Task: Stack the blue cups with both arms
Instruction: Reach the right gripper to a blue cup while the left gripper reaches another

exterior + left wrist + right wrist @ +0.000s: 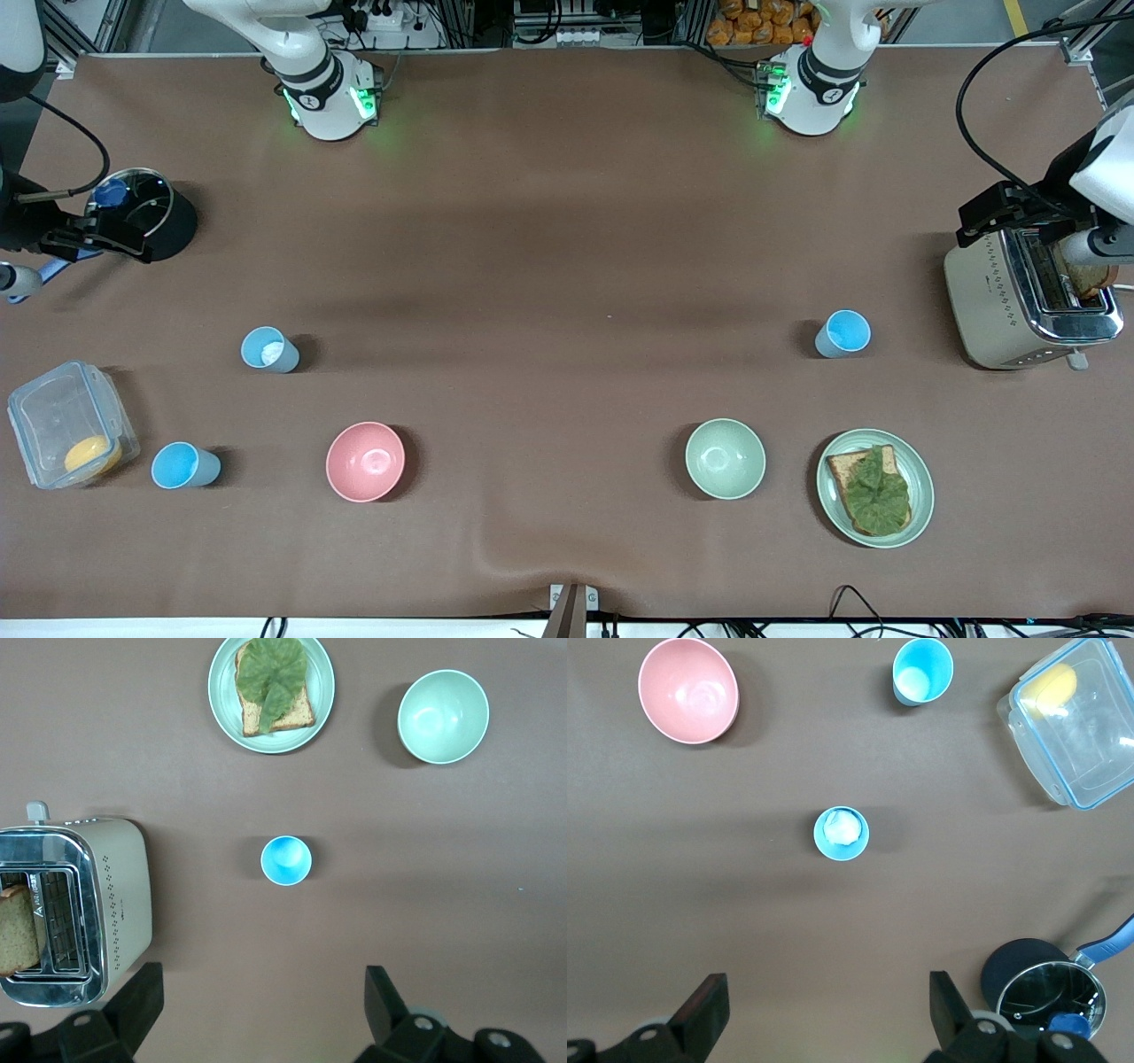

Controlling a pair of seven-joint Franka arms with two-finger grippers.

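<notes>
My left gripper hung released, jaws wide, over the counter above a sky-blue cup standing upright near the toaster. My right gripper was released too, over a paler blue cup with a whitish inside. A third blue cup stood nearer the front camera, just beside the clear container, with the pink bowl toward the middle. The cups stood apart, none stacked
</notes>
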